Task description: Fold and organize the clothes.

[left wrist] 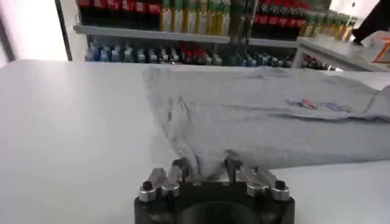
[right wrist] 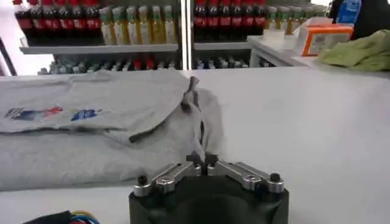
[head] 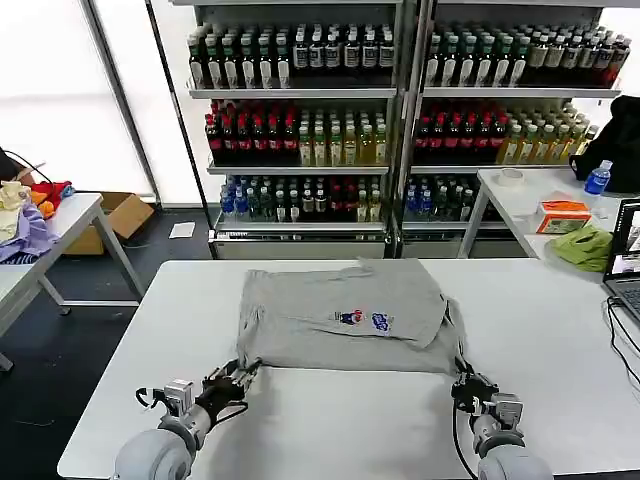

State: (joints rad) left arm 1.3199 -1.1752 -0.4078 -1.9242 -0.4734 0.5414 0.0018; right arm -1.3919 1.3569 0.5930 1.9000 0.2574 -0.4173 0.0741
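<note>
A light grey short-sleeved shirt (head: 320, 335) lies flat on the white table (head: 330, 430), its small multicolour chest print (head: 362, 320) facing up and its right sleeve folded in over the body. My left gripper (head: 243, 372) rests at the shirt's near left corner. In the left wrist view this gripper (left wrist: 205, 165) is shut, its fingers closed on the shirt's (left wrist: 256, 115) edge. My right gripper (head: 461, 385) is at the near right corner. Its wrist view shows the gripper (right wrist: 202, 159) shut, pinching a ridge of the shirt (right wrist: 91, 140).
Shelves of bottled drinks (head: 300, 120) stand behind the table. To the right, a second table holds a lime-green cloth (head: 583, 247), an orange box (head: 563, 213) and a blue bottle (head: 597, 178), with a laptop (head: 628, 260) at my table's right edge. A garment pile (head: 30, 215) sits far left.
</note>
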